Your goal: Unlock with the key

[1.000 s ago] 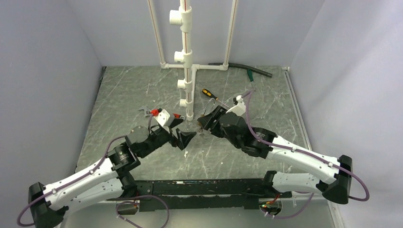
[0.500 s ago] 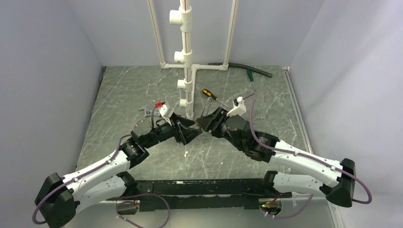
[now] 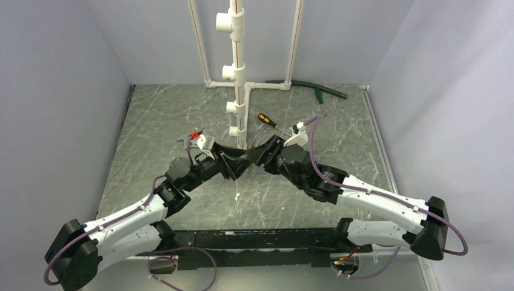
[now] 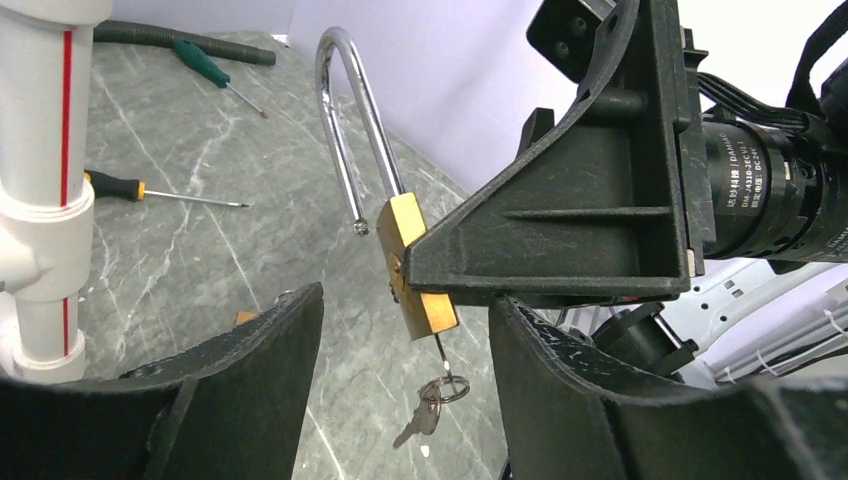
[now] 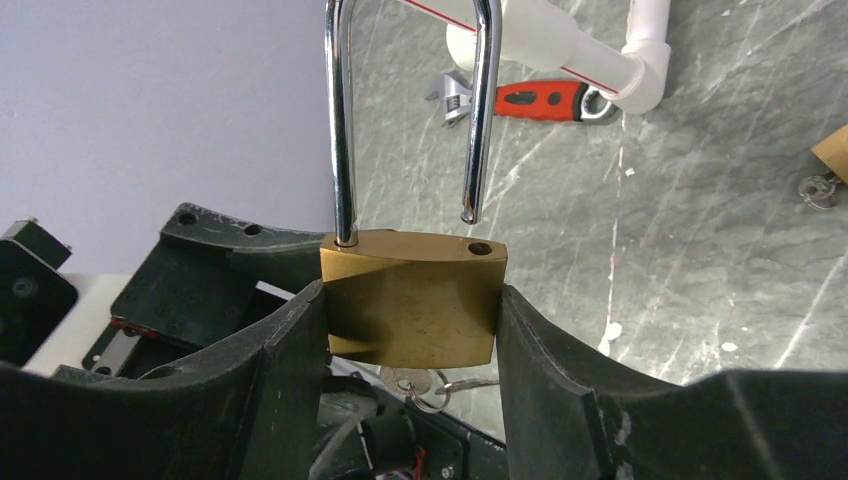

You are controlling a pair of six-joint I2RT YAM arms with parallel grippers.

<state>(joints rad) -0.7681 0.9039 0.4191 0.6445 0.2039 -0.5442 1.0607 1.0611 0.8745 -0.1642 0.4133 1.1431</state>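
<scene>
Top view: both arms reach in from the lower corners & meet mid-frame, just below the white pipe stand (image 3: 237,73); left pincer (image 3: 241,163) & right pincer (image 3: 262,153) sit tip to tip, v. close; what's betw. them is too small to tell here; black-and-orange screwdriver (image 3: 267,120) lies on the table (image 3: 363,151) just above the right pincer; red-handled wrench (image 3: 189,139) shows upper left of the left pincer, partly hidden by the wrist; green-handled screwdriver (image 3: 318,96) & dark hose (image 3: 309,86) lie at the far edge, upper right.

Left wrist view: brass padlock (image 4: 432,310) is mid-frame, up off the table, tilted; its shackle (image 4: 345,120) is sprung, one leg in the body, free end clear of it; a black finger of the right pincer crosses the body's middle, pressed on it; the key (image 4: 440,355) sticks into the padlock's underside, w/ a ring & a second key (image 4: 420,418) dangling below; the left pincer's fingers (image 4: 250,370) stand apart at frame bottom, one each side of the hanging keys, touching neither; released, grasping nothing.

Right wrist view: the right pincer is clenched on the padlock body, one finger per side, frame centre; shackle upright, left leg seated, right leg's end hanging just above its hole; key head peeks out under the body, lower centre, ring just right of it; wrench & pipe lie along the top; a small brass block (image 5: 832,150) sits at the right edge on the table.
</scene>
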